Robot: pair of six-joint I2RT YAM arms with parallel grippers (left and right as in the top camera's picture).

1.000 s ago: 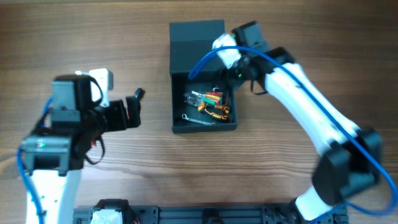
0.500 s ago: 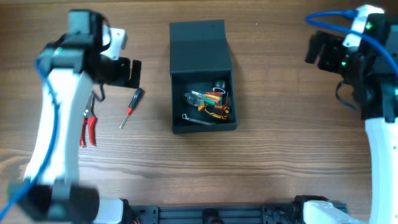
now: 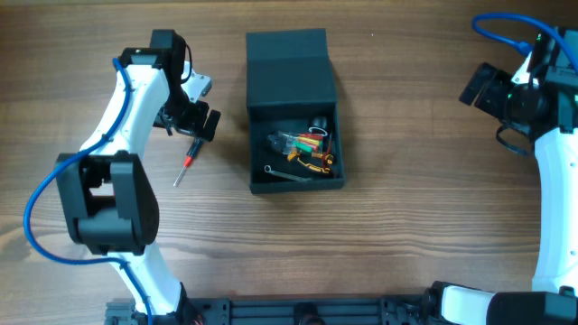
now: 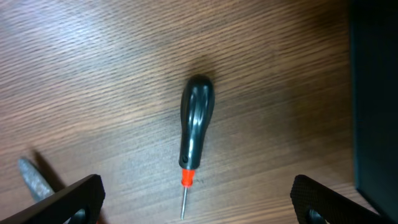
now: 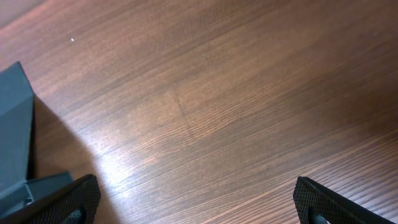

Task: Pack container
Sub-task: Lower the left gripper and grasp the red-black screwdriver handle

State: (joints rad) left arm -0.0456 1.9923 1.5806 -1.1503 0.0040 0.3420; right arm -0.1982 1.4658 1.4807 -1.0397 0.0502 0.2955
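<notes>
Container [image 3: 287, 68]: sat on tabletop [image 3: 406, 226], lid open, hand tools [image 3: 302, 149] inside.
Left end effector [image 3: 200, 124]: spread wide, empty, hovered over screwdriver [image 3: 188, 162].
Right end effector [image 3: 476, 88]: spread wide, empty.
Remaining: screwdriver, pliers, probably lid.

One container [image 3: 289, 59], one screwdriver and one pair of pliers outside it.
</notes>
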